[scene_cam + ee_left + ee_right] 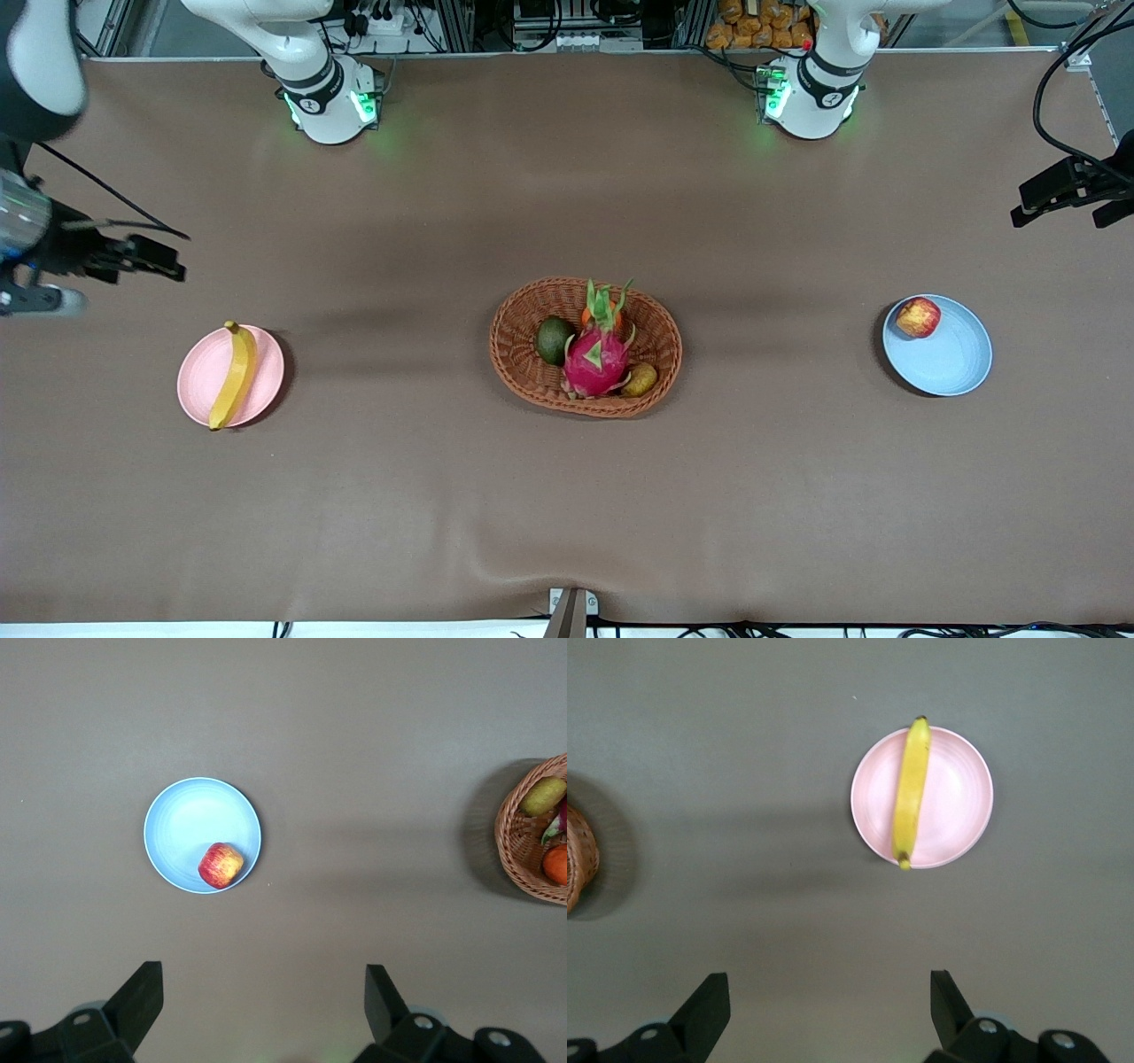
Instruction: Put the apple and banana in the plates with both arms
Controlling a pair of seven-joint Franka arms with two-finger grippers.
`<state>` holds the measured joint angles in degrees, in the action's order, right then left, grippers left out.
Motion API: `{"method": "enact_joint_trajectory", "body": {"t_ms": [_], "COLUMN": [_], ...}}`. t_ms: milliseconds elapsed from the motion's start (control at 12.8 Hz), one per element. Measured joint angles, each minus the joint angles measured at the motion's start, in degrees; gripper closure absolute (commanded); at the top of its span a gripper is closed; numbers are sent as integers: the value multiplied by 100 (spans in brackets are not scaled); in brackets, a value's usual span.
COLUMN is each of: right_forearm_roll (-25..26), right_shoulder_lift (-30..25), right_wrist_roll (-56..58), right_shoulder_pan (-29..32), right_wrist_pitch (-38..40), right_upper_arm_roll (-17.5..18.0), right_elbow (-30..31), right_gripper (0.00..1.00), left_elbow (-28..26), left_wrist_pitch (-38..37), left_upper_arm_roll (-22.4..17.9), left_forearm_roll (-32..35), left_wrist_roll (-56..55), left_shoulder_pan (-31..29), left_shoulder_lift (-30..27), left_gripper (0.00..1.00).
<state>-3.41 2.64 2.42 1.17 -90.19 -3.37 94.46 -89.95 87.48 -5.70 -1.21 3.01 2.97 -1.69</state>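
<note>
The banana [232,377] lies across the pale pink plate [266,372] toward the right arm's end of the table. The apple [918,316] sits inside the light blue plate [952,363], against its rim, toward the left arm's end. My right gripper [151,257] is open and empty, high over bare table beside the pink plate. Its wrist view shows the banana [911,788] on the pink plate [957,797] with the gripper [830,1001] well apart from them. My left gripper [1063,199] is open and empty, high over bare table beside the blue plate. Its wrist view shows the apple [221,865] in the blue plate [190,819], apart from the gripper [264,992].
An oval wicker basket [523,354] stands mid-table between the plates, holding a magenta dragon fruit [595,359], a dark green fruit [555,339], an orange fruit and a brownish one. The basket's edge shows in the left wrist view [518,837] and the right wrist view [578,855].
</note>
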Motion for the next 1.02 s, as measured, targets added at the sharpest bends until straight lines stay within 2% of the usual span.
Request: {"method": "enact_joint_trajectory", "body": {"t_ms": [157,313,548,1017], "right_forearm_roll": [-2,5,190,252], "right_shoulder_lift": [-29,-187,-420,-423], "right_wrist_roll": [-230,-470,-517,-517], "right_shoulder_pan": [15,14,14,14], "right_wrist_pitch": [576,810,828,792], "right_upper_arm_roll": [-9,0,11,14], "right_elbow": [-429,-637,-639,-625], "right_gripper": [0,0,0,0], "left_elbow": [-1,-1,-2,-3], "left_wrist_pitch": [0,0,0,0], "left_upper_arm_roll": [1,6,7,7], "left_forearm_roll": [0,0,0,0], "left_wrist_roll": [0,0,0,0], "left_shoulder_pan": [1,5,6,6], "left_shoulder_lift": [0,0,2,10], "left_gripper": [0,0,0,0]}}
